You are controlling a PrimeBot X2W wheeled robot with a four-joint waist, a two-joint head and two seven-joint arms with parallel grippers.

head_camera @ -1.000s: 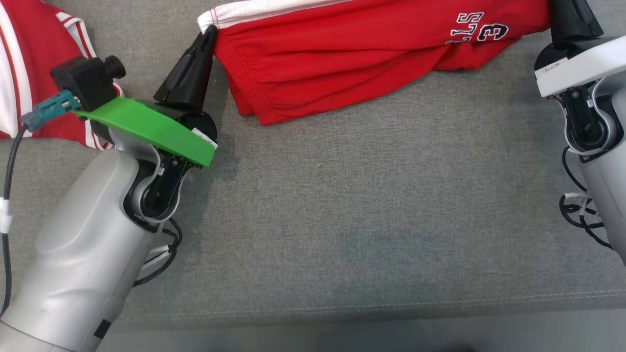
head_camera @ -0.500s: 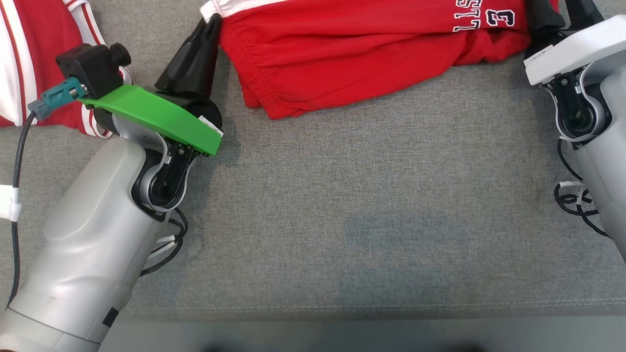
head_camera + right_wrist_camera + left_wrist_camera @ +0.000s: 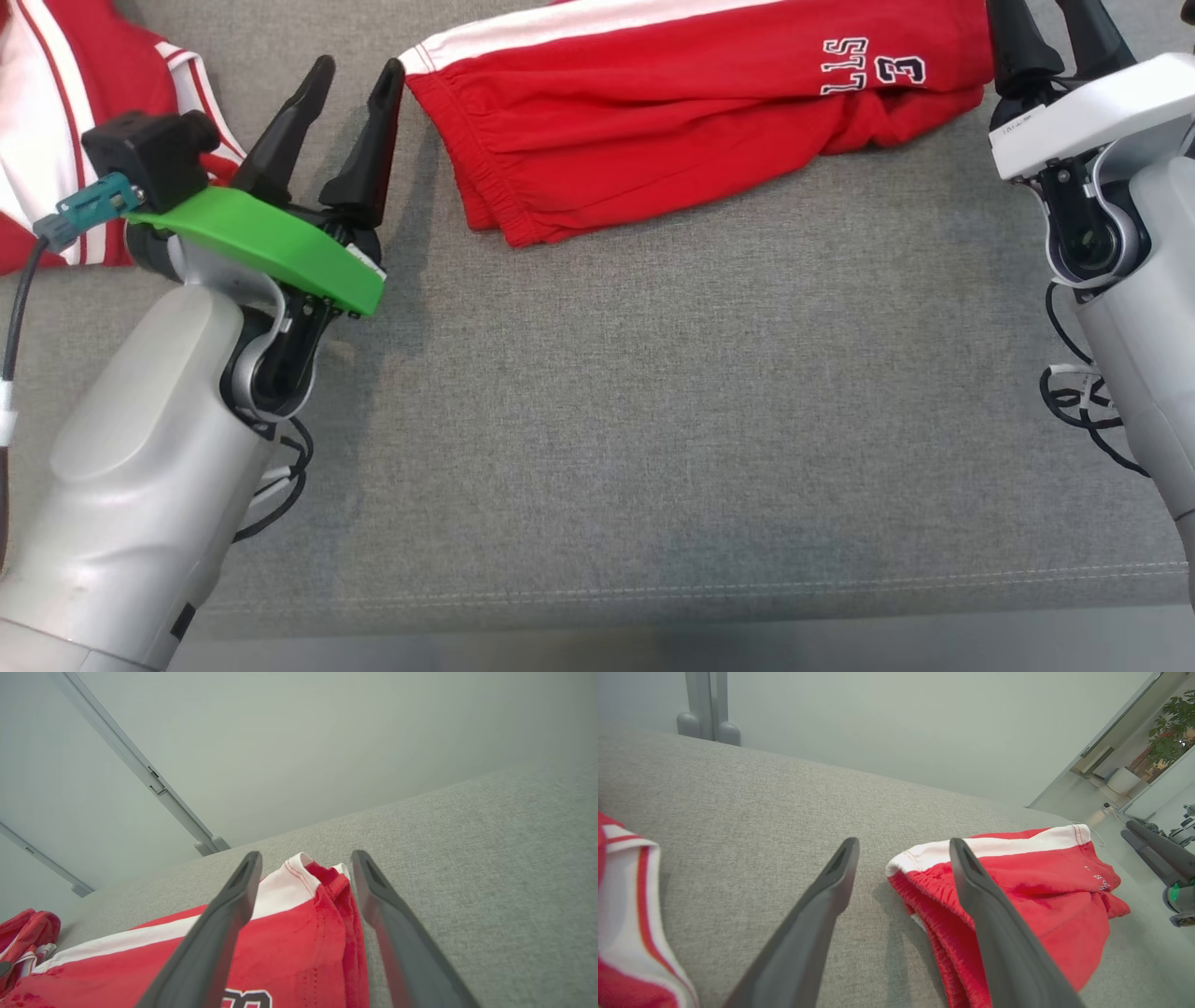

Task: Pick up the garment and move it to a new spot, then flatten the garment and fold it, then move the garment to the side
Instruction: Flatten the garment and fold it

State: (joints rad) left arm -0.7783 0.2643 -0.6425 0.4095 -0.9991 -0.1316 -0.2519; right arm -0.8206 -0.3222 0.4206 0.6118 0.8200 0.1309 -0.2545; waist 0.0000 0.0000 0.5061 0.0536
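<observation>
Both pairs of fingers were pinched shut on the ends of the fold a second ago, and now they've sprung wide and let go. The view has slid a little too, but that's just my head moving.

So right now my left gripper (image 3: 359, 63) is spread as wide as it goes with nothing in it. Its inner finger sits just beside the white waistband corner of the red shorts (image 3: 672, 140), and I can't tell if it brushes the cloth. My right gripper (image 3: 1050, 28) is equally wide and empty. From the right wrist view its fingers straddle the leg-hem corner, with the fabric lying loose between them rather than clamped.

The shorts lie folded lengthwise along the far part of the grey cushion (image 3: 653, 420), waistband toward my left and the printed leg end toward my right. I held one end in each gripper so the fold stayed stretched and didn't bunch up on the way. That's why each gripper now sits at its own end.

Off to the far left there's another red-and-white garment (image 3: 56, 140), well apart from this one, so the two piles stay separate.

My guess is the folding is done and this is the set-aside step wrapping up. Next I'd back both arms straight off so a fingertip doesn't snag the waistband and drag the fold open
</observation>
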